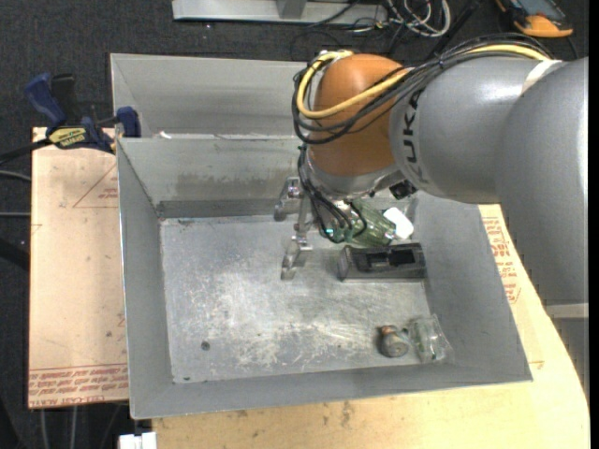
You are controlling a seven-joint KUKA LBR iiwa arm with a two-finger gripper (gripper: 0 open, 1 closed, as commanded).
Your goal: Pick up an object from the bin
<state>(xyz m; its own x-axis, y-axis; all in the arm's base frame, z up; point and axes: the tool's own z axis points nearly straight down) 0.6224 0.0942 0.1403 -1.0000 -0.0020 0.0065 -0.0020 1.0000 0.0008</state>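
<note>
- Currently the arm [505, 129] reaches in from the right, and its orange cover [351, 110] sits over the back half of the grey metal bin [140, 251].
- Its jaws hang below that cover, near the middle of the bin floor and a little towards the back wall.
- They stand apart, one fingertip [292, 266] low over the floor and the other higher and further back. Between them is bare scuffed metal and nothing is gripped.
- A black block [391, 261], long and flat, lies on the floor just to the right of the jaws, partly under the wrist. It is the nearest thing to them, beside them and not between them.
- A small round grey-brown piece [393, 342] lies near the front right corner of the floor, well apart from the jaws.
- A clear piece [430, 340] lies just to the right of that round piece, close against the foot of the right wall. Whether the two touch cannot be told.
- Left of the jaws the floor is bare metal, marked with scratches and pale smears.
</note>
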